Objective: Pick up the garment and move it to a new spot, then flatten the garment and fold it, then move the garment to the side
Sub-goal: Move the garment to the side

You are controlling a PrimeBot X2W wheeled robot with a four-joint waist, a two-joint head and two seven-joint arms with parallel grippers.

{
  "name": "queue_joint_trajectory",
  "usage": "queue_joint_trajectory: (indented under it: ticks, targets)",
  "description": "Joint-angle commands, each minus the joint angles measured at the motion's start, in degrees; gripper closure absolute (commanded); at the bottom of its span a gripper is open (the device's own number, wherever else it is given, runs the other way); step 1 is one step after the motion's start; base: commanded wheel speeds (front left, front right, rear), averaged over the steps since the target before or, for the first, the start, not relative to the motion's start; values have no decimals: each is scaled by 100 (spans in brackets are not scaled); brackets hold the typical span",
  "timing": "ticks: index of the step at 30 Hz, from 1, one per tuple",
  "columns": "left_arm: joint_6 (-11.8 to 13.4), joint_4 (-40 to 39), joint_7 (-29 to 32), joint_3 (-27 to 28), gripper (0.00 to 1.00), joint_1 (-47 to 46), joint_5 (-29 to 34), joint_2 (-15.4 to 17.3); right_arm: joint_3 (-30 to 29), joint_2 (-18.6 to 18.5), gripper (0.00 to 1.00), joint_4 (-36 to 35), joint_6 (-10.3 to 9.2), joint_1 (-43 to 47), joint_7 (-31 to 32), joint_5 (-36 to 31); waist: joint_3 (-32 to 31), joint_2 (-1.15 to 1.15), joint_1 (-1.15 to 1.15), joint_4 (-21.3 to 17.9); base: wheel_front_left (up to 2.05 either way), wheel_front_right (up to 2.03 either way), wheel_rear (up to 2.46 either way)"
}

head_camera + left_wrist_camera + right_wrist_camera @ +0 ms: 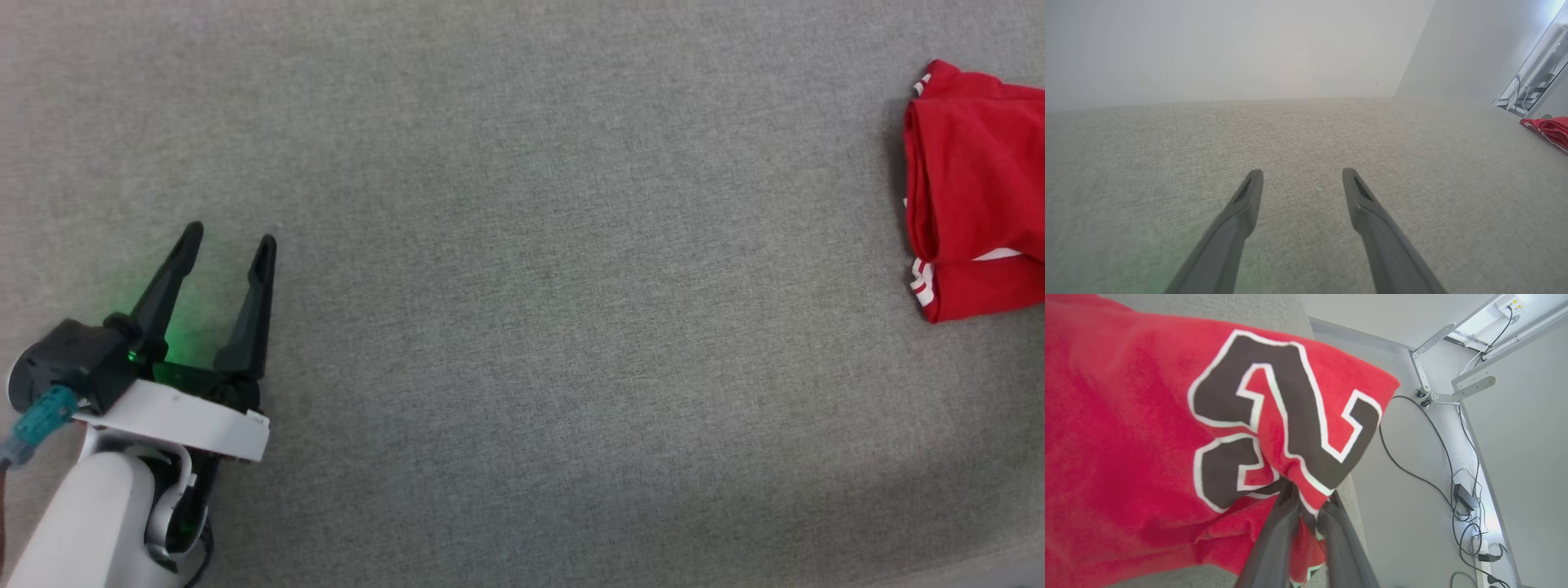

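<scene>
Two dark fingers of the right gripper (1308,498) pinch one red garment (1126,457) — black number showing. The left gripper (230,237), fingers spread wide, holds nothing.

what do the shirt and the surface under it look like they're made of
Shirt: soft knit cloth, probably cotton or polyester, matte; it drapes and creases, faintly fuzzy. Number: looks printed or stitched on, cannot tell which. Surface: grey woven fabric, matte, coarse weave visible.
</scene>
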Motion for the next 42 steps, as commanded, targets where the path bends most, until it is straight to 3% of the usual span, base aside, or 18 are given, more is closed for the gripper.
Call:
queue_joint_trajectory:
  ticks: [1, 3, 4, 6, 7, 14, 20, 31, 42]
  targets:
    - [-14, 6, 7, -15, 0, -66, -20, 32, -41, 65, 100, 130, -9, -146, -77, 4, 94, 0, 0, -75, 0, 0, 0]
    - [-15, 28, 7, -36, 0, -81, -44, 55, -19, 99, 100, 370, -9, -264, -189, -41, 98, 0, 0, -63, 0, 0, 0]
    - [-15, 41, 7, -44, 0, -92, -48, 56, -25, 113, 91, 497, -9, -329, -228, -70, 94, 0, 0, -53, 0, 0, 0]
    - [-15, 71, 7, -73, 0, -101, -54, 43, -27, 175, 24, 741, -9, -440, -299, -106, 64, 0, 0, -17, 0, 0, 0]
    - [-15, 86, 7, -85, 0, -104, -60, 30, -12, 188, 0, 842, -9, -502, -339, -141, 44, 0, 0, 4, 0, 0, 0]
    - [7, 205, 6, -97, 0, -54, -89, -77, 150, 200, 0, 1285, -9, -787, -544, -182, -246, 0, 0, 157, 0, 0, 0]
    - [17, 281, 5, 0, 0, 128, -93, -263, 345, 149, 0, 1175, -9, -794, -860, 55, -690, 0, 0, 356, 0, 0, 0]
    - [27, 491, 4, 327, 0, 751, 91, -581, 854, 316, 0, 136, -9, -18, -1823, 729, -1752, 0, 0, 775, 0, 0, 0]
    - [14, 510, 4, 699, 0, 1471, 253, -765, 772, 765, 0, -990, -9, 1260, -2475, 940, -2667, 0, 0, 1147, 0, 0, 0]
